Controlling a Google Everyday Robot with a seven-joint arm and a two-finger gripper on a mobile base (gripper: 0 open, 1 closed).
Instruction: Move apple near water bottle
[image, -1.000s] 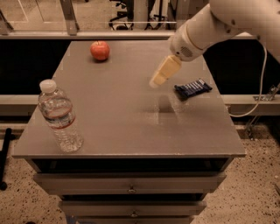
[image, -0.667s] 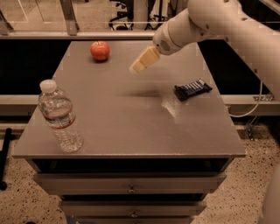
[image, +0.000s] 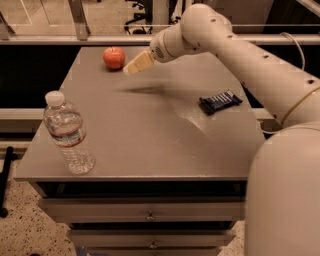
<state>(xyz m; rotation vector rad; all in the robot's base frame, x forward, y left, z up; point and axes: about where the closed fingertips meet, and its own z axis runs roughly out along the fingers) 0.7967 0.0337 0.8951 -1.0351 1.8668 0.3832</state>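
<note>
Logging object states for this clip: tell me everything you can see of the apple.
The apple is small, round and red-orange with smooth skin. It sits whole at the far left of the grey table, close to its back edge. Only the tabletop touches it. The gripper hangs just right of it in the view, not holding it. The water bottle stands at the near left corner.

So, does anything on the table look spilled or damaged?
Nothing stands out. The water bottle stands upright and capped, front left; the apple sits at the far edge; a dark wrapped bar lies flat, right. The gripper hovers just beside the apple.
</note>
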